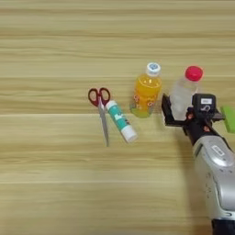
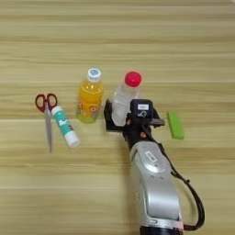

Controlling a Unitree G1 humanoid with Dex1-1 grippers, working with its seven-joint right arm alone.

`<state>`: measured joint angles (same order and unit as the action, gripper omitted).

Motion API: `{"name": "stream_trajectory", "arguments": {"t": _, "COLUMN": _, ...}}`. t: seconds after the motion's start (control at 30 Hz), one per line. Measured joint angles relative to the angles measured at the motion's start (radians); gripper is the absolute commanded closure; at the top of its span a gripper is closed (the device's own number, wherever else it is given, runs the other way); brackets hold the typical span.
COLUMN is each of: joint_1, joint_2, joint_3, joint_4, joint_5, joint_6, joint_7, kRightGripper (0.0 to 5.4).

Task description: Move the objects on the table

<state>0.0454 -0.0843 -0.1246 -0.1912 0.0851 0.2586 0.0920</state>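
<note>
On wood-grain table (image 2: 114, 36), right gripper (image 2: 123, 115) open at clear plastic bottle (image 2: 123, 98), orange drink bottle (image 2: 89, 96) at its 9 o'clock, glue-stick tube (image 2: 65, 126) and scissors (image 2: 47, 114) further left.

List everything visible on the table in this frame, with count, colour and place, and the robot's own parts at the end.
scissors: one, red handles, far left, lying flat
glue stick: one, teal and white, lying just right of the scissors
orange bottle: one, white cap, upright, centre
clear bottle: one, red cap, right of the orange bottle, at the gripper
green block: one, lying right of the gripper
table: one, light-brown wood grain
forearm: one, silver, from the bottom edge
gripper: one, black, around the clear bottle's base
</note>
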Motion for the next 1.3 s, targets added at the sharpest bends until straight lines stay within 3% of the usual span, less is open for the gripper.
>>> {"name": "stream_trajectory", "arguments": {"t": 0.2, "joint_1": -0.027, "joint_2": -0.019, "joint_3": -0.002, "joint_4": 0.087, "joint_5": -0.001, "joint_6": -0.048, "joint_7": 0.009, "kRightGripper": 0.13}}
{"name": "stream_trajectory", "arguments": {"t": 0.63, "joint_1": -0.038, "joint_2": -0.021, "joint_3": -0.003, "joint_4": 0.133, "joint_5": 0.002, "joint_6": -0.075, "joint_7": 0.024, "kRightGripper": 1.95}}
{"name": "stream_trajectory", "arguments": {"t": 0.73, "joint_1": -0.038, "joint_2": -0.022, "joint_3": -0.006, "joint_4": 0.141, "joint_5": -0.005, "joint_6": -0.089, "joint_7": 0.012, "kRightGripper": 2.15}}
{"name": "stream_trajectory", "arguments": {"t": 1.23, "joint_1": -0.056, "joint_2": -0.064, "joint_3": -0.066, "joint_4": 0.187, "joint_5": -0.062, "joint_6": -0.101, "joint_7": -0.077, "kRightGripper": 2.25}}
{"name": "stream_trajectory", "arguments": {"t": 1.3, "joint_1": -0.056, "joint_2": -0.064, "joint_3": -0.065, "joint_4": 0.188, "joint_5": -0.062, "joint_6": -0.102, "joint_7": -0.076, "kRightGripper": 1.74}}
